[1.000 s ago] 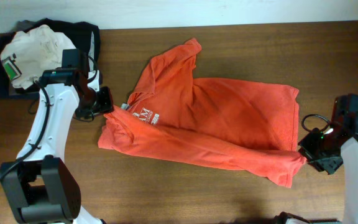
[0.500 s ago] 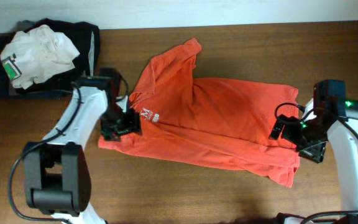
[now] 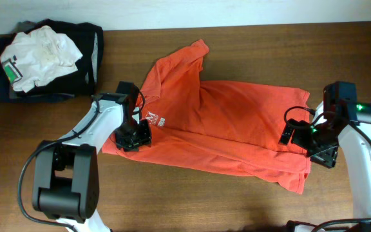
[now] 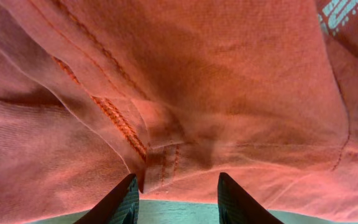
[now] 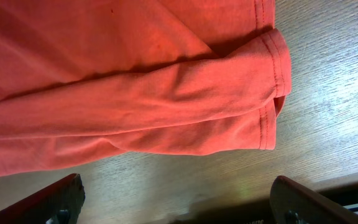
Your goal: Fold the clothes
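- orange t-shirt (image 3: pixel 237 125) lying rumpled, partly folded, mid wooden tabletop (image 3: pixel 340 51)
- left jaws spread, pressed onto its collar end
- right jaws spread wide beside its hem corner
- heaped clothes pile (image 3: pixel 44 55) far left

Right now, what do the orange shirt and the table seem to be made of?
Orange shirt: probably a soft cotton-like knit, matte; the wrist views show fine texture, stitched hems and limp folds. Table: wood or wood-look laminate, slightly glossy, with brown grain lines.
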